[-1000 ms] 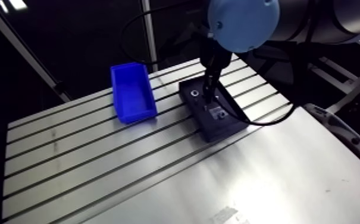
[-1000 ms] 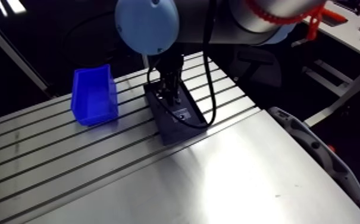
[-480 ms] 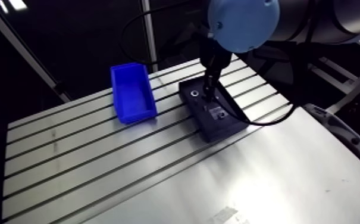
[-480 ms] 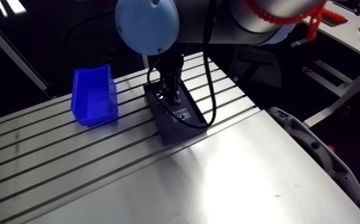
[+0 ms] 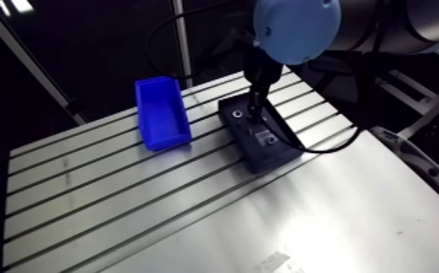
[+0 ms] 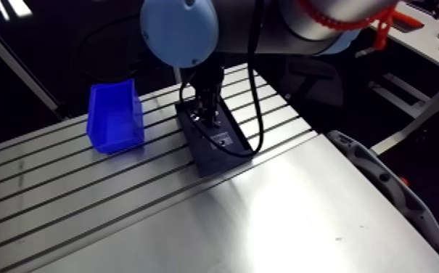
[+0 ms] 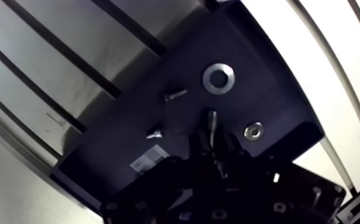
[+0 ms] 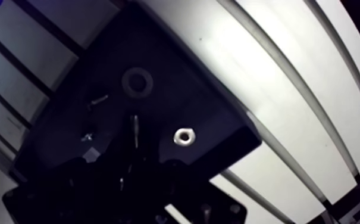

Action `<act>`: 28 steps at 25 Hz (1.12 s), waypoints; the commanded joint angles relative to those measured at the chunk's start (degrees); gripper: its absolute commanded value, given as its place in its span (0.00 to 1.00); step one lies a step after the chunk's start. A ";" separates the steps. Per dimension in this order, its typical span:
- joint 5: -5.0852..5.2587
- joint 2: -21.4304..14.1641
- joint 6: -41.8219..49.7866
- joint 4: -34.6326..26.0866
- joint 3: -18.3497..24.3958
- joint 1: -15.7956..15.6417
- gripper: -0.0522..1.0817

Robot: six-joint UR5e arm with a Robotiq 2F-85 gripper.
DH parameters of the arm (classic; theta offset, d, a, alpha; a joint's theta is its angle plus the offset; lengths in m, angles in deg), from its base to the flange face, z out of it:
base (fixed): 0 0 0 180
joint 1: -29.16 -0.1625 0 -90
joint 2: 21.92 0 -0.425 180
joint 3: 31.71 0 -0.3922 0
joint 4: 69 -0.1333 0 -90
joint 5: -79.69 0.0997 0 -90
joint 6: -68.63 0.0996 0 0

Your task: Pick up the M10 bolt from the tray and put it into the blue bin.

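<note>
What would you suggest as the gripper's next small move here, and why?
Probably a short straight lift, provided the grip is secure: the gripper is down in the tray at the bolt, and the blue bin stands apart beside the tray.

A slotted aluminium table (image 5: 106,196) is shown, crossed by long dark grooves. Two things are set directly on it toward its far end: a blue bin (image 5: 167,140) and a black tray (image 5: 269,157), placed near each other without touching.
</note>
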 commanded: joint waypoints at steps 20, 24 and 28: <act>-2.02 -3.16 -2.28 -1.83 0.99 0.17 0.86; -1.93 -4.75 -2.63 -4.29 2.31 0.34 0.89; -1.58 -6.33 -2.81 -7.45 4.16 0.43 0.93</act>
